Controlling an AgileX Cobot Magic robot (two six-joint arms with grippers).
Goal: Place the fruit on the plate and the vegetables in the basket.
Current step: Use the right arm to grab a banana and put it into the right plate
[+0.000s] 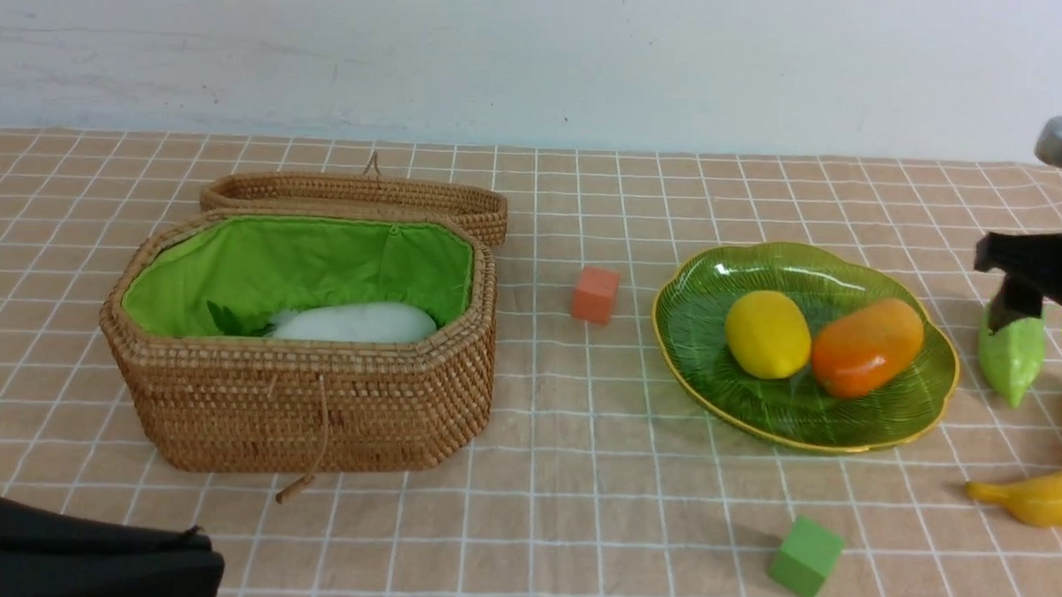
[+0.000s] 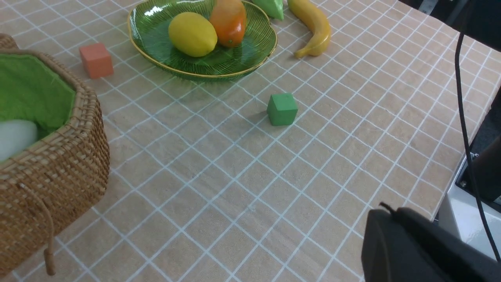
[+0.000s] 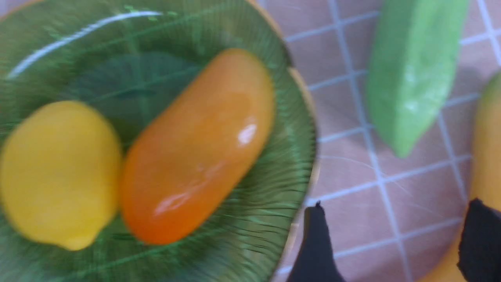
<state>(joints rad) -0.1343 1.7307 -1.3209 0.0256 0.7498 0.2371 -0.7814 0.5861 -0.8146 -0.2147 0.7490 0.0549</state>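
The wicker basket (image 1: 315, 415) stands open at the left with a white radish (image 1: 353, 321) inside. On the green glass plate (image 1: 801, 418) lie a lemon (image 1: 767, 333) and a mango (image 1: 867, 346). To its right, a pale green pointed vegetable (image 1: 1012, 355) and a banana (image 1: 1050, 493) lie on the cloth. My right gripper (image 1: 1047, 321) hovers open over the cloth between plate and banana (image 3: 485, 156), nothing between its fingers (image 3: 315, 243); the green vegetable (image 3: 411, 74) is just beyond them. My left gripper (image 2: 391, 213) rests shut and empty at the near left.
An orange-pink cube (image 1: 595, 294) sits between basket and plate. A green cube (image 1: 805, 557) lies near the front, below the plate. The basket lid (image 1: 358, 195) lies behind the basket. In the left wrist view the table edge (image 2: 446, 192) and a black cable (image 2: 464, 117) show.
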